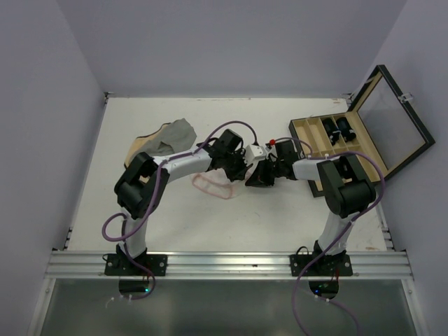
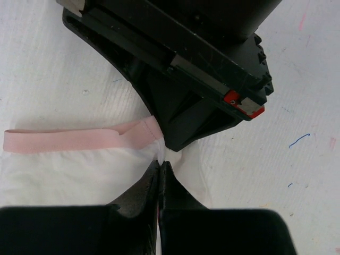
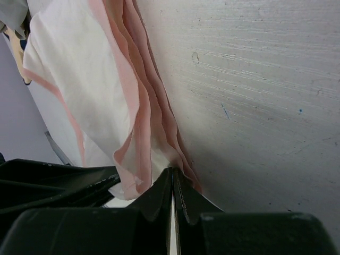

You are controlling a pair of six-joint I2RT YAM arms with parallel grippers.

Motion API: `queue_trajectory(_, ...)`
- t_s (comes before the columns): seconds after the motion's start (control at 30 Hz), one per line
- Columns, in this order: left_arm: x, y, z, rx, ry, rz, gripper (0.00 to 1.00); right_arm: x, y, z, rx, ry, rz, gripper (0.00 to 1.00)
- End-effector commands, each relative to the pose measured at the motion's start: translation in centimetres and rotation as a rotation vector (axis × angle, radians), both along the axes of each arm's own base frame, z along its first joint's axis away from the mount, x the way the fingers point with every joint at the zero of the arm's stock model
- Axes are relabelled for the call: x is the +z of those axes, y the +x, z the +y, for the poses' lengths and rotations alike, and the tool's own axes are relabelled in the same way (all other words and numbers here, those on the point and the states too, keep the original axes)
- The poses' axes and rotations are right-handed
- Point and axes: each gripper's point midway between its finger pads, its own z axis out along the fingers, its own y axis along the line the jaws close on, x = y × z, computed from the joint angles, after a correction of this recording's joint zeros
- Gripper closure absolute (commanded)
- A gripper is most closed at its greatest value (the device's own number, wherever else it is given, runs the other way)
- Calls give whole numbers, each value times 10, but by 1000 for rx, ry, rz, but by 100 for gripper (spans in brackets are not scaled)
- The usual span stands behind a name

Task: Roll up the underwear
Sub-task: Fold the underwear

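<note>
Left fingers (image 2: 141,192) and right fingers (image 3: 157,194) each pinch the underwear (image 2: 79,171) (grips hidden overhead).

Underwear (image 1: 213,187) showing white, pink-red trim running along edges. Table (image 1: 175,231) under underwear showing white, small blue pen marks dotting it. Grey cloth (image 1: 179,133) and tan cloth (image 1: 142,147) beyond underwear both showing plain. Box (image 1: 392,122) right of underwear showing black frame, tan lining. Left gripper (image 2: 160,169) and right gripper (image 3: 172,178) at underwear showing black.

Both jaws closed; left arm (image 1: 178,164), right arm (image 1: 341,185) bent inward.
</note>
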Motion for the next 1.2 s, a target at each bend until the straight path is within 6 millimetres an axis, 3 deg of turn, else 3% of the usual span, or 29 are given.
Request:
queue_trajectory(0.0,33,-8,-15,-24,-92,30,100,-7,-2,-4,-10,-21,11,92)
queue_trajectory(0.23,20,-24,-15,-53,-94,96,100,-5,-1,-4,-13,-19,7,92)
queue_trajectory(0.4,0,-36,-9,-42,-71,148,100,-2,-1,-5,-12,-19,-1,92)
queue_trajectory(0.6,-29,-29,2,13,-3,150,100,29,-4,-7,43,-15,-48,90)
queue_trajectory(0.77,-36,-18,7,64,1,163,100,48,-9,-14,57,-18,-68,85)
queue_trajectory(1.03,-24,-12,3,73,-29,163,100,17,-13,-15,79,-23,-13,90)
queue_trajectory(1.17,-5,-8,3,82,-56,136,100,5,-7,-13,73,-18,-2,92)
